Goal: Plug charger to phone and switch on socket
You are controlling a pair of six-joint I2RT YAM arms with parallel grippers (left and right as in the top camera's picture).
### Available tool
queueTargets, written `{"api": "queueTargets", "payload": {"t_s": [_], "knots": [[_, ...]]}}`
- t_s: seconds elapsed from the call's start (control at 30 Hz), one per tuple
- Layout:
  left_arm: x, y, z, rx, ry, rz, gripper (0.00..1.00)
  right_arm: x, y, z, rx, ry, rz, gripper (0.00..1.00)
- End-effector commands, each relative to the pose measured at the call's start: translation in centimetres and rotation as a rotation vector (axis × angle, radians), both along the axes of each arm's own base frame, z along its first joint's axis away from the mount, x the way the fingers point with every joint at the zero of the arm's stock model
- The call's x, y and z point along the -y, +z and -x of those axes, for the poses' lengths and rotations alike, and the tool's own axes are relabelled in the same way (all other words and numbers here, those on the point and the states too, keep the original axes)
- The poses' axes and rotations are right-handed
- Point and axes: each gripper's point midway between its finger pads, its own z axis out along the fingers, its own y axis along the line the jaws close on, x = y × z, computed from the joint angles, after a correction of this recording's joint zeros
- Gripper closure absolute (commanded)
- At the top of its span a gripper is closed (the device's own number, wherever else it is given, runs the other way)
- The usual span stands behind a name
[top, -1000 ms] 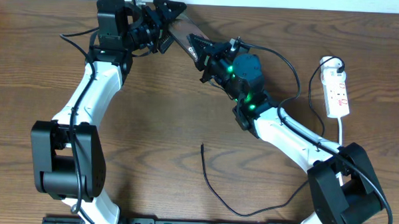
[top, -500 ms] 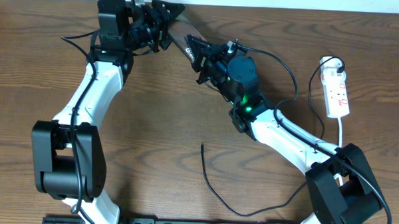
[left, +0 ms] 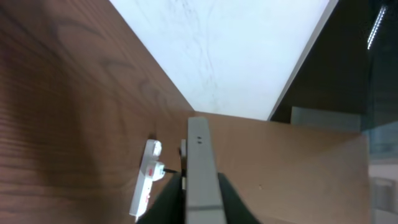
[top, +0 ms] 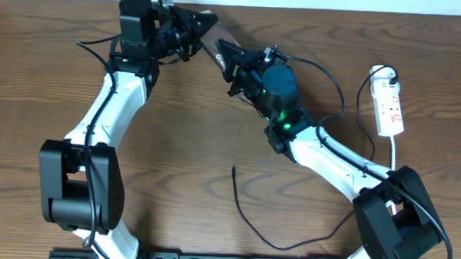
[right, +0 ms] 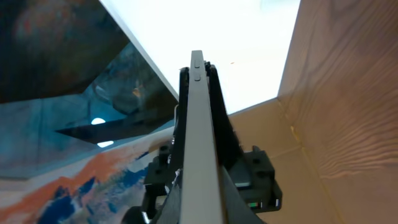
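Phone (top: 209,38) held at the far edge of the table (top: 176,143), gripped from both ends. The left claw (top: 194,26) is clenched on one end and the right claw (top: 231,59) on the other. Each wrist view shows the slab edge-on between that claw's own dark fingers.

Step in hand, as judged: presenting and steadying the phone before plugging. The charger is plugged into the socket but not yet into the phone. The charger's free end lies loose on the near half of the table, its plug tip (top: 234,170) bare, well apart from the phone and from both claws. The socket (top: 389,108) lies at the right side of the table, well apart from both claws. The state of its switch cannot be read.

Next move, as judged: one claw must let go and come down for the plug tip, while the other keeps the phone firm with its port end free. Which end carries the port cannot be told from these views.

Surroundings: the white cord (top: 365,92) of the socket runs straight from it towards the near edge. A black wire (top: 334,75) belonging to the right arm arches near the socket and should not be mistaken for the charger. The right arm itself lies between the phone and the charger's loose end, so it might hinder a reach by the left claw.
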Motion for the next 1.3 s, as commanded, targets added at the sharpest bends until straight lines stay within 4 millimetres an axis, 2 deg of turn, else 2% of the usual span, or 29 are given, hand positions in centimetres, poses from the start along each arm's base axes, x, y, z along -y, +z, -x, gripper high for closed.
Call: {"api": "queueTargets", "payload": {"t_s": [0.0, 0.23, 0.3, 0.4, 0.47, 0.57, 0.63, 0.7, 0.83, 1.03, 1.27], "knots": [[1.0, 2.1, 0.5, 0.063, -0.024, -0.006, 0.92, -1.8, 2.0, 1.4, 0.029, 0.068, -0.044, 0.99], [1.0, 2.1, 0.5, 0.063, -0.024, -0.006, 0.93, -1.7, 1.9, 1.2, 0.028, 0.057, -0.044, 0.99], [1.0, 2.1, 0.5, 0.063, -0.024, -0.006, 0.93, -1.6, 1.9, 1.2, 0.028, 0.052, -0.044, 0.95], [1.0, 2.1, 0.5, 0.063, -0.024, -0.006, 0.93, -1.6, 1.9, 1.1, 0.028, 0.048, -0.044, 0.71], [0.9, 2.1, 0.4, 0.063, -0.021, -0.006, 0.92, -1.4, 1.9, 1.0, 0.029, 0.040, -0.044, 0.47], [0.4, 2.1, 0.3, 0.063, -0.012, -0.006, 0.93, -1.2, 1.9, 0.8, 0.029, 0.025, -0.044, 0.19], [-0.1, 2.1, 0.1, 0.063, -0.005, -0.006, 0.93, -1.1, 1.9, 0.8, 0.029, 0.018, -0.045, 0.08], [-0.8, 2.2, -0.1, 0.063, 0.006, -0.005, 0.93, -1.0, 1.9, 0.7, 0.029, 0.011, -0.045, 0.01], [-2.9, 2.2, -0.7, 0.068, 0.044, -0.011, 0.93, -0.9, 2.0, 0.6, 0.029, 0.003, -0.045, 0.01], [-8.1, 2.3, -1.6, 0.081, 0.117, -0.018, 0.93, -0.5, 1.9, 0.3, 0.039, -0.005, -0.032, 0.01], [-13.9, 3.4, -0.2, 0.179, 0.056, -0.026, 0.93, -0.4, 1.9, 0.2, 0.177, -0.008, 0.135, 0.01]]}}
